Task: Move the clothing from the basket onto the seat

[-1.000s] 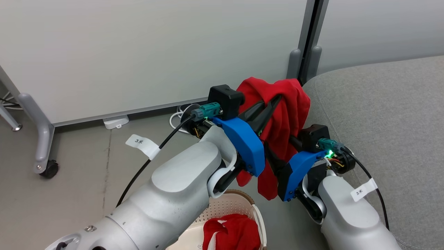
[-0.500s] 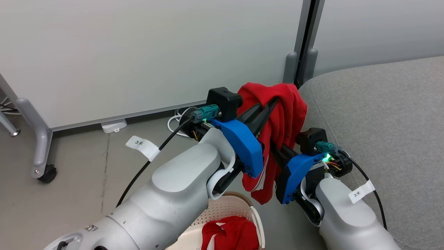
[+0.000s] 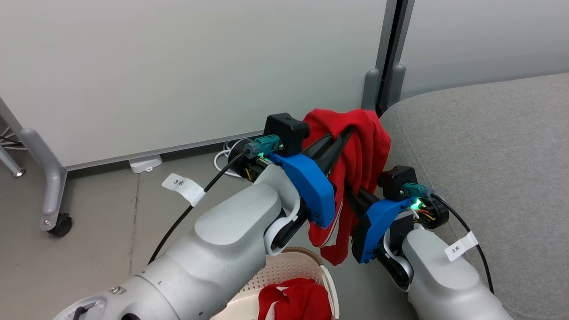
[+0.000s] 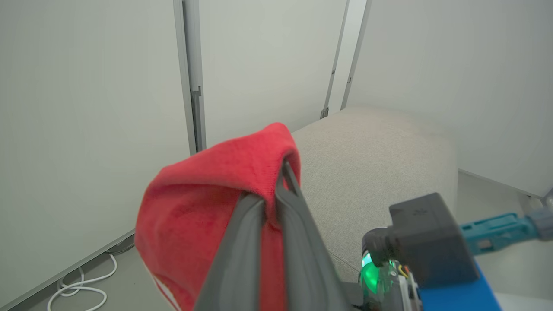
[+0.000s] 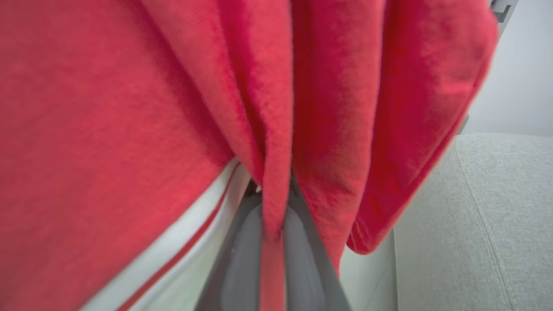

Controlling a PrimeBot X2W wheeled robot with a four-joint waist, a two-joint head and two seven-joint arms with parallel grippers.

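Both arms hold one red garment up in the air, just beside the rounded edge of the grey seat. The left gripper is clamped on its top fold. The right gripper pinches a lower fold, and the cloth hangs draped between them. A second red garment lies in the basket below the arms
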